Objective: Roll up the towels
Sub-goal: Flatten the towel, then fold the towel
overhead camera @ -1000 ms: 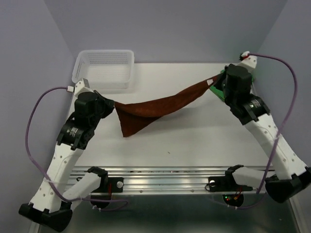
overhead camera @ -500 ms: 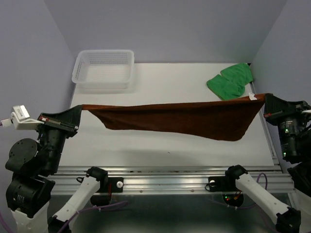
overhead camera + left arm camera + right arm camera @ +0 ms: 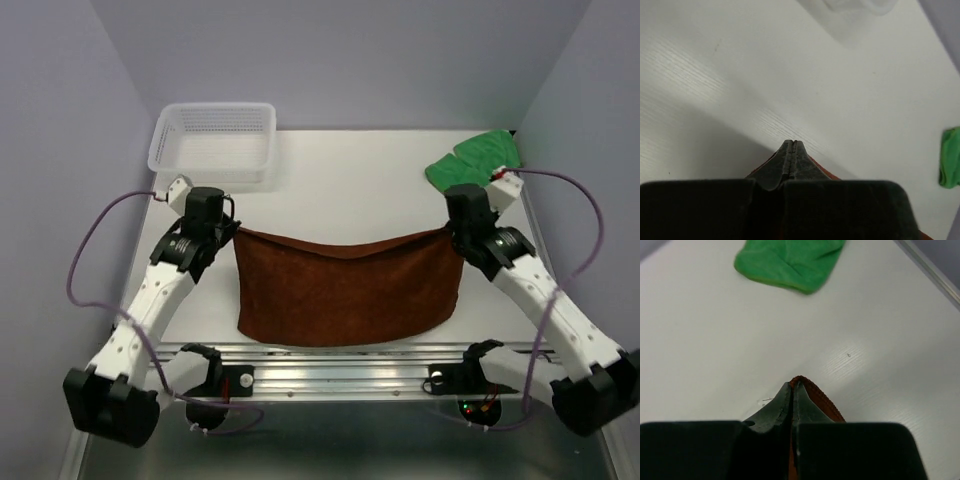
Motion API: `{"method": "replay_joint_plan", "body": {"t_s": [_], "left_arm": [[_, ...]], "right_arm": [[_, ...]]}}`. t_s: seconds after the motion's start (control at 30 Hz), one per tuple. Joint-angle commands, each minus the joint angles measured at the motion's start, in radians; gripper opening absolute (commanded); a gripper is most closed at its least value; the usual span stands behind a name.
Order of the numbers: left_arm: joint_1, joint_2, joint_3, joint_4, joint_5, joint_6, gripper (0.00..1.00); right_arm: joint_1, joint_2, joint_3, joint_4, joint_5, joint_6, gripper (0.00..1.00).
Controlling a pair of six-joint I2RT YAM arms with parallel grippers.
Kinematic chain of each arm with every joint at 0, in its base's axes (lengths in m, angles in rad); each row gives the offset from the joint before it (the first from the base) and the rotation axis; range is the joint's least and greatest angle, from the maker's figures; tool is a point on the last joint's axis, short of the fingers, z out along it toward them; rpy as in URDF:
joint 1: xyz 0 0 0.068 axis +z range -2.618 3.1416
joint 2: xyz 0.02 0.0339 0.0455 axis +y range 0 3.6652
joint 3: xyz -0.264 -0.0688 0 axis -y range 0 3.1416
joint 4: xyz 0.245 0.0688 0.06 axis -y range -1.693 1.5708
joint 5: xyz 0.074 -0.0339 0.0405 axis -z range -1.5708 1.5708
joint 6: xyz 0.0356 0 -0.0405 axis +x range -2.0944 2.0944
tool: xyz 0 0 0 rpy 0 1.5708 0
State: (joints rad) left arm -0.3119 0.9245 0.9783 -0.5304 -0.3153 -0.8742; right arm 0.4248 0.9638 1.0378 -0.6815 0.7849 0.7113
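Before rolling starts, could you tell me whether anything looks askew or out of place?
The brown towel hangs from both grippers above the table, its far edge sagging; the green towel sits crumpled at far right.

Soft, even overhead light fills the top view, leaving the white bench bright and the brown towel sharp. In the left wrist view a broad grey shadow lies on the bench around the left tool, whose near body blurs. The basket there is out of focus.
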Motion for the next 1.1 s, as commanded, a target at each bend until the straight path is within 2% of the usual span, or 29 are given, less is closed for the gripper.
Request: {"method": "replay_joint_plan", "body": {"t_s": [0.0,0.03,0.07,0.13,0.17,0.27,0.4,0.5,0.6,0.83,1.07], "left_arm": [[0.114,0.216,-0.046,0.24,0.063,0.017,0.0],[0.16,0.274,-0.035,0.256,0.077,0.017,0.0],[0.178,0.378,-0.003,0.288,0.094,0.023,0.0],[0.197,0.477,0.052,0.31,0.082,0.037,0.0],[0.21,0.561,0.084,0.305,0.078,0.049,0.0],[0.212,0.681,0.227,0.3,0.045,0.089,0.0],[0.221,0.766,0.284,0.293,0.035,0.107,0.0],[0.221,0.78,0.278,0.302,0.038,0.106,0.0],[0.223,0.772,0.263,0.306,0.048,0.112,0.0],[0.223,0.679,0.132,0.322,0.048,0.112,0.0],[0.223,0.515,-0.042,0.325,0.073,0.113,0.0]], "right_arm": [[-0.059,0.183,-0.015,0.234,0.001,-0.012,0.01],[-0.119,0.296,0.002,0.272,-0.074,-0.025,0.01],[-0.15,0.35,0.011,0.316,-0.113,-0.048,0.01],[-0.204,0.453,0.04,0.419,-0.215,-0.068,0.01],[-0.233,0.546,0.089,0.44,-0.234,-0.09,0.01],[-0.263,0.711,0.204,0.505,-0.283,-0.145,0.01],[-0.29,0.864,0.318,0.533,-0.378,-0.187,0.01],[-0.301,0.918,0.357,0.533,-0.414,-0.199,0.01],[-0.301,0.915,0.34,0.531,-0.434,-0.193,0.01],[-0.31,0.721,0.141,0.524,-0.421,-0.167,0.01],[-0.328,0.529,-0.037,0.465,-0.427,-0.135,0.01]]}}
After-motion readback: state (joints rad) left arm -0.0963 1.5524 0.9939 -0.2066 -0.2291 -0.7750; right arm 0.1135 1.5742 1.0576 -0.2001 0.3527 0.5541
